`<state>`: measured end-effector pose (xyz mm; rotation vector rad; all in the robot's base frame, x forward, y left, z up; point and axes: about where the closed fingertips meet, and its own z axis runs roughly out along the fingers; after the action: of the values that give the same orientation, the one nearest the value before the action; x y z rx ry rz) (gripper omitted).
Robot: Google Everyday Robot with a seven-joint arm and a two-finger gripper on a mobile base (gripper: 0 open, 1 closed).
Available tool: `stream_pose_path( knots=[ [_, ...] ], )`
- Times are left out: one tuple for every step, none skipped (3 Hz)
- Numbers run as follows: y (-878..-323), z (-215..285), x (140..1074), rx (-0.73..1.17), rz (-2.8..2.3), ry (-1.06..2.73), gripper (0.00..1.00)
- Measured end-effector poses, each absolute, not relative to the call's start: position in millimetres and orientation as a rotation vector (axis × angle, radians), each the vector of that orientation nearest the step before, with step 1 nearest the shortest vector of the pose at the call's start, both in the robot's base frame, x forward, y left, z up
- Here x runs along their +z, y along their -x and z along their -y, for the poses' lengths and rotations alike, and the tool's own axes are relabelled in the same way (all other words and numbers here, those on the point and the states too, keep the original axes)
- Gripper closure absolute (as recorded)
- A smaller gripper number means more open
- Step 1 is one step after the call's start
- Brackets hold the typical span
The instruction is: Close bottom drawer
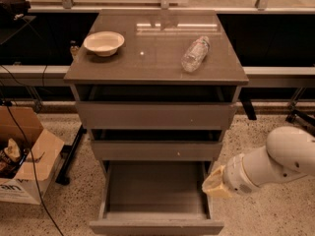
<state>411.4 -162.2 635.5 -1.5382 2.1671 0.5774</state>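
Observation:
The bottom drawer (156, 226) of the grey-brown cabinet is pulled far out, its bare grey box interior (156, 186) showing. Its plain flat front sits at the bottom edge of the camera view. Above it are the middle drawer (156, 150) with a small white speck and the widest top drawer (156, 115), both slightly out. My gripper (212, 185) comes in from the right on a white arm (275, 162). It hangs beside the open drawer's right side wall, near the drawer's rear half.
On the cabinet top (156, 58) stand a cream bowl (104, 43) at the left and a clear plastic bottle (195, 54) lying at the right. An open cardboard box (24, 156) and cables sit on the speckled floor at the left. A dark shelf runs behind.

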Motion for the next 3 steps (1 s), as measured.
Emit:
stream_pose_path(
  knots=[
    [-403,166,587,0.686,-2.142,1.485,1.00],
    [-397,176,535,0.798,-2.129,1.382,1.00],
    [-387,181,466,0.968,-2.139,1.250,1.00]
  ],
)
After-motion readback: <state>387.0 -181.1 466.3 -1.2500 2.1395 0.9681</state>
